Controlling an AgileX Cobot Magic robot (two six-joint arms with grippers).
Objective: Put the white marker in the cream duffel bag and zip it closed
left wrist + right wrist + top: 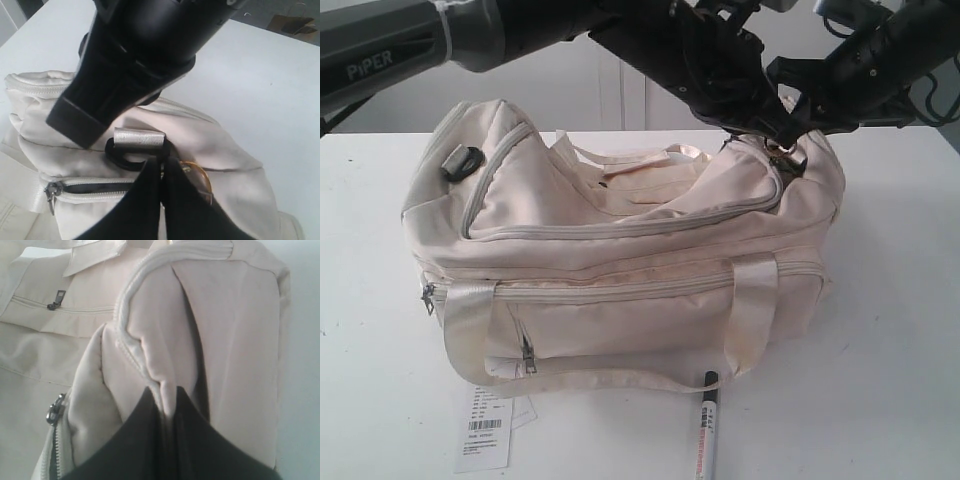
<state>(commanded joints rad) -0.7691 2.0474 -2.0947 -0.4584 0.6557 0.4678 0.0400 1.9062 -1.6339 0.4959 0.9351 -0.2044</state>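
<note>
We see the cream duffel bag (620,290) on the table (890,330), with the white marker (706,432) lying just in front of it, outside. The right pincer (164,396) is clamped on a fold at the bag's end. The left pincer (162,166) is pressed together beside the gold ring (202,175); whether it grips anything we cannot tell.

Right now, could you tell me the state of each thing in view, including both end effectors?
white marker: lying on the table, outside the bag, capped.
cream duffel bag: resting on the table; top zipper is open.
left end effector: shut, beside the gold zipper charm.
right end effector: shut on a fold of the bag.
paper tag: flat on the table.
</note>
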